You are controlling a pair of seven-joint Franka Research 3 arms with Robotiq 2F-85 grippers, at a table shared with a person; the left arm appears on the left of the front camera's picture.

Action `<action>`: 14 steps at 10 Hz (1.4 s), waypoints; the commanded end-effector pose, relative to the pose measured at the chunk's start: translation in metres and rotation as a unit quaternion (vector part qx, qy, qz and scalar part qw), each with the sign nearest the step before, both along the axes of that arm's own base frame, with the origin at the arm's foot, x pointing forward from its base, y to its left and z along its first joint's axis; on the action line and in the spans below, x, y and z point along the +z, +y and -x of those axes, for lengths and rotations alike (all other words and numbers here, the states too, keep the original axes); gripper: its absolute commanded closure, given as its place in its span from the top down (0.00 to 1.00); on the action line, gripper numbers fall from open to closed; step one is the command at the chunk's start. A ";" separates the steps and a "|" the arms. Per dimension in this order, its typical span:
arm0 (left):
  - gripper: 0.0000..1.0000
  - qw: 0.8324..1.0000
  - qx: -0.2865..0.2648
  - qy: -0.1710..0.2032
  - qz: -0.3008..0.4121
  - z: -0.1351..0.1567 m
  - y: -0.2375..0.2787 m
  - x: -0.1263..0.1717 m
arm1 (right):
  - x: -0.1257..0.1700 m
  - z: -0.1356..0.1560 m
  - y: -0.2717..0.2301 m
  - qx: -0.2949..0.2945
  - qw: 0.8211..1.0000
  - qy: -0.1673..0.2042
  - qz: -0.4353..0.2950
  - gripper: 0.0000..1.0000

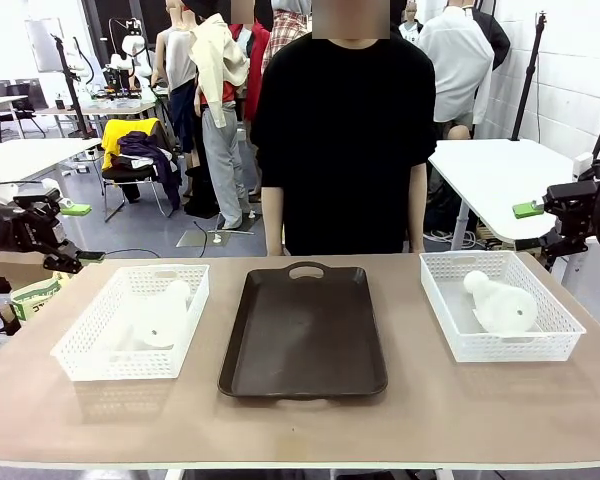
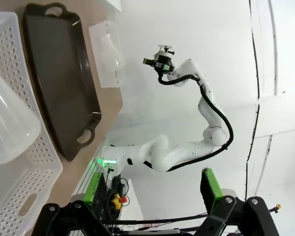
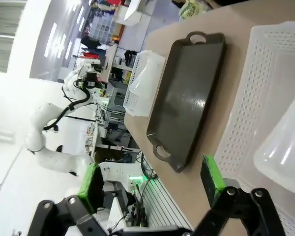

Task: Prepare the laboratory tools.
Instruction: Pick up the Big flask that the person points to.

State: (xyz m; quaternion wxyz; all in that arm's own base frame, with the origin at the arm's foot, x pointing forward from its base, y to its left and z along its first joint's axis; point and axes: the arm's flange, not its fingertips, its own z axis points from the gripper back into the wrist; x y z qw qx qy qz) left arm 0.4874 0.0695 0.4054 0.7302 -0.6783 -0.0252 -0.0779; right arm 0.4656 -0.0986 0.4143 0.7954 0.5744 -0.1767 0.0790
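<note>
So both my arms are parked off the sides of the tabletop [image 1: 480, 420] right now. My left gripper [image 1: 83, 233] hangs out past the left edge, raised above the surface, fingers spread wide with nothing between them. From its wrist camera the left gripper [image 2: 152, 189] shows the green pads far apart. My right gripper [image 1: 530, 228] is the same story off the right edge near the far corner: spread, holding nothing. The wrist camera shows that right gripper [image 3: 151, 179] gaping too.

The left flask [image 1: 160, 318] lies on its side inside the left basket [image 1: 80, 365], which sits by the left edge. Its round base faces the near edge and its neck points to the far edge. Up close, the left flask [image 2: 10, 128] fills a good part of that basket.

The right flask [image 1: 502, 303] is also tipped over, in the right basket [image 1: 520, 345] by the right edge, neck aimed toward the far edge. The wrist view catches the right flask [image 3: 285, 147] off to the side of my fingers.

A dark tray [image 1: 305, 340] sits in the middle between the two baskets, touching neither. A person [image 1: 345, 130] in a black shirt stands at the far edge, arms down.
</note>
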 end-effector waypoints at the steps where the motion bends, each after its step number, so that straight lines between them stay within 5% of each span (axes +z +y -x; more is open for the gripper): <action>1: 1.00 1.000 -0.011 0.005 -0.016 0.003 0.000 -0.005 | 0.003 0.000 0.001 -0.003 1.000 -0.008 -0.015 1.00; 14: 1.00 1.000 -0.011 0.005 -0.016 0.003 0.000 -0.005 | 0.003 0.000 0.001 -0.003 1.000 -0.008 -0.015 1.00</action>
